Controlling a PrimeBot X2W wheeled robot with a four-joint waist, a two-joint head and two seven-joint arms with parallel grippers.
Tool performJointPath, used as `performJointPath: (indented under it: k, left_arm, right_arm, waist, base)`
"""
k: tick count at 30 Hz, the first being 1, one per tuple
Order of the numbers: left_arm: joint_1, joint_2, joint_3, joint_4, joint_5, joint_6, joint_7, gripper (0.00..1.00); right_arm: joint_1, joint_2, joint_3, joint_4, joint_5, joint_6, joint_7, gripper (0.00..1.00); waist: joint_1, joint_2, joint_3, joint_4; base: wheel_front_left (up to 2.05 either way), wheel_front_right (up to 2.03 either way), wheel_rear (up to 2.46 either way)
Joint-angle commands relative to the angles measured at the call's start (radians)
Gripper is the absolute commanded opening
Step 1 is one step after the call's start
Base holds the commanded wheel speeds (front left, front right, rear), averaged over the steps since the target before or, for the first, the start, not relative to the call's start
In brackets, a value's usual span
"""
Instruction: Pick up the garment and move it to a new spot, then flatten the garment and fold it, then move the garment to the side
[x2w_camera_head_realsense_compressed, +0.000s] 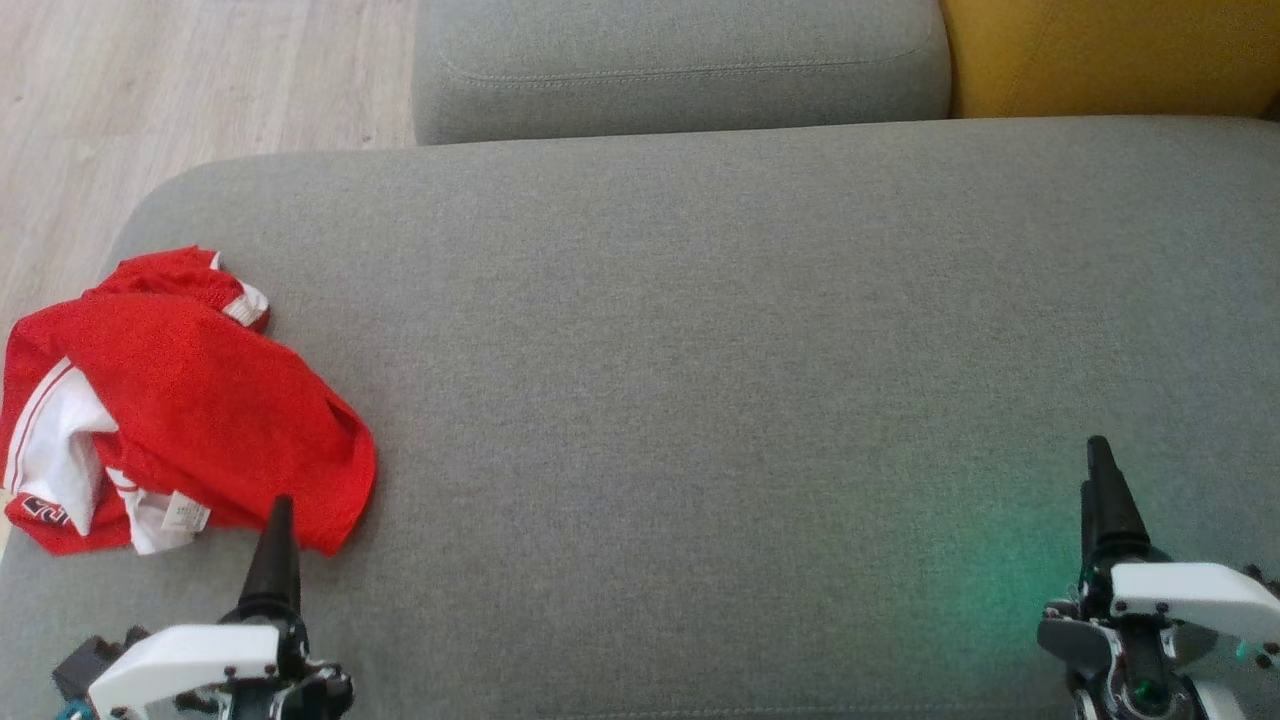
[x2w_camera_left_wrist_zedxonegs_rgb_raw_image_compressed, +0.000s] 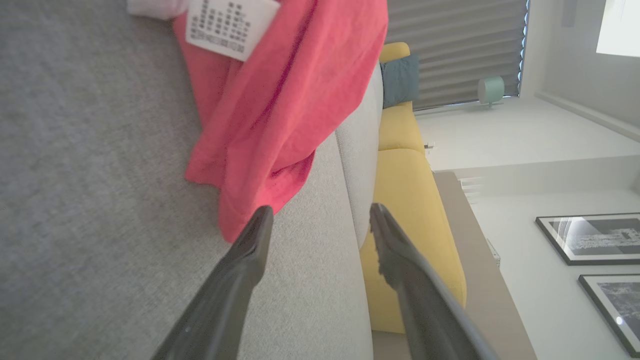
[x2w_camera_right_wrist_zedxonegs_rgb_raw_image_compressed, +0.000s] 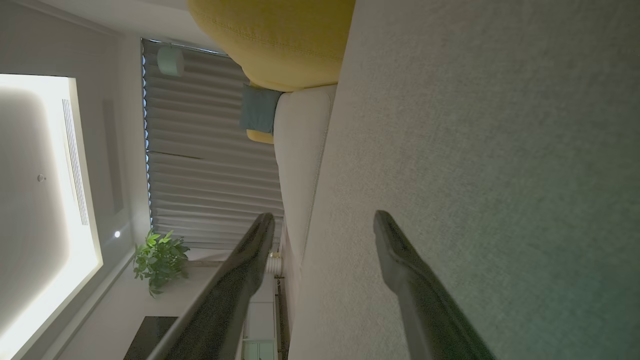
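Garment (x2w_camera_head_realsense_compressed: 190, 400) in a heap just ahead of empty, spread-fingered left end effector (x2w_camera_left_wrist_zedxonegs_rgb_raw_image_compressed: 320, 212); right end effector (x2w_camera_right_wrist_zedxonegs_rgb_raw_image_compressed: 322, 217) likewise spread, empty

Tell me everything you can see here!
garment: one, red with white trim, crumpled on the seat's left
label: one, white, on the garment's near side
seat: one, grey, under the garment
back cushion: one, grey, behind the seat
sofa: one, yellow, beside the back cushion
pillow: one, teal, on the sofa
plant: one, green, across the room
framed pictures: two, black-framed, across the room
left gripper: one, dark, open, next to the garment
right gripper: one, dark, open, over bare seat
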Motion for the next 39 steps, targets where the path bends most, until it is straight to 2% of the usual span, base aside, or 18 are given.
performJointPath:
  k: [1,7,20,39]
  left_arm:
    - [-0.059,0.009,0.010,-0.040,0.034,-0.004,-0.010,1.00]
    - [-0.066,0.010,0.012,-0.051,0.140,-0.004,-0.027,1.00]
    - [-0.082,0.014,-0.003,-0.074,0.358,0.030,-0.065,1.00]
    - [-0.102,0.023,-0.022,-0.062,0.616,0.077,-0.118,1.00]
  right_arm:
    - [-0.055,-0.017,0.009,-0.041,-0.033,0.000,-0.011,1.00]
    - [-0.066,-0.018,0.018,-0.055,-0.130,0.000,-0.029,1.00]
    - [-0.089,-0.017,0.047,-0.076,-0.335,0.000,-0.067,1.00]
    - [-0.122,-0.021,0.082,-0.042,-0.593,0.000,-0.121,1.00]
  waist:
    - [0.0000,0.0000,0.000,0.000]
    - [0.0000,0.0000,0.003,-0.002]
    - [0.0000,0.0000,0.013,-0.004]
    - [0.0000,0.0000,0.021,-0.008]
  base:
    - [0.00,0.00,0.00]
    - [0.00,0.00,0.00]
    - [0.00,0.00,0.00]
    - [0.00,0.00,0.00]
